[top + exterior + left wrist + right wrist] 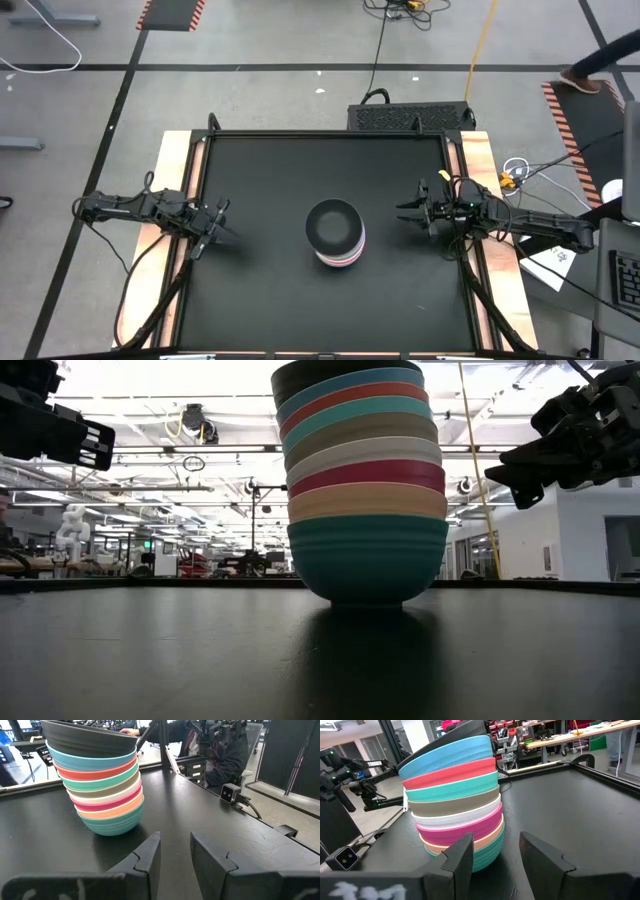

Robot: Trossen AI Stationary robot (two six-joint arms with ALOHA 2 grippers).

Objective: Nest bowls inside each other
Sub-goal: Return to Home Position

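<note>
High view showed one stack of bowls (335, 233) standing near the middle of the black table (300, 170), with nothing else on the surface. Low view gave nine bowls, one seated inside the next: a dark teal bowl (367, 560) at the bottom, then salmon, magenta, white, olive-grey, turquoise, red and blue, with a black bowl (340, 370) on top. No loose bowl was noted in any view.

The left gripper (222, 222) stood at the table's left side, well apart from the stack and raised off the surface. Its jaws were spread and held nothing. The right gripper (405, 212) stood at the right side, nearer the stack but clear of it. Its jaws were likewise spread and empty.

Assessment: the nesting itself appeared complete, and the step in hand was judged to be the return of both arms to rest. That move would call for no grasp. Each arm would need only to draw back and away from the centre. The right arm, being closer, would need more care, since the tall stack looked likely to shift or topple if knocked.
</note>
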